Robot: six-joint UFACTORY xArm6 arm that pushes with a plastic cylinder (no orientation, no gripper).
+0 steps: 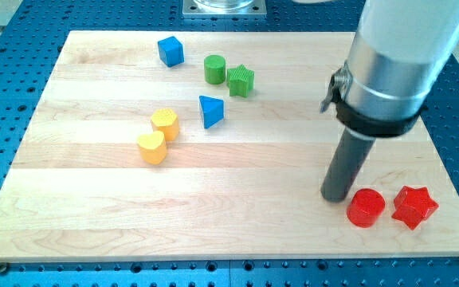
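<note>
Here, tip beside the red cylinder

My tip (335, 196) is seen just left of the red cylinder (366, 207), with the red star (414, 206) just beyond on the view's right. No pincer is carried. Farther up the bench (70, 223), a yellow heart (151, 147), yellow hexagon (165, 123), blue triangle (210, 110), green star (241, 80), green cylinder (214, 68) and blue cube (170, 51) are found.

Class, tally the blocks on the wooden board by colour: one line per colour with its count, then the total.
Blue: 2 – cube, triangle
Green: 2 – cylinder, star
Yellow: 2 – hexagon, heart
Red: 2 – cylinder, star
Total: 8
My tip sits just left of the red cylinder.
</note>
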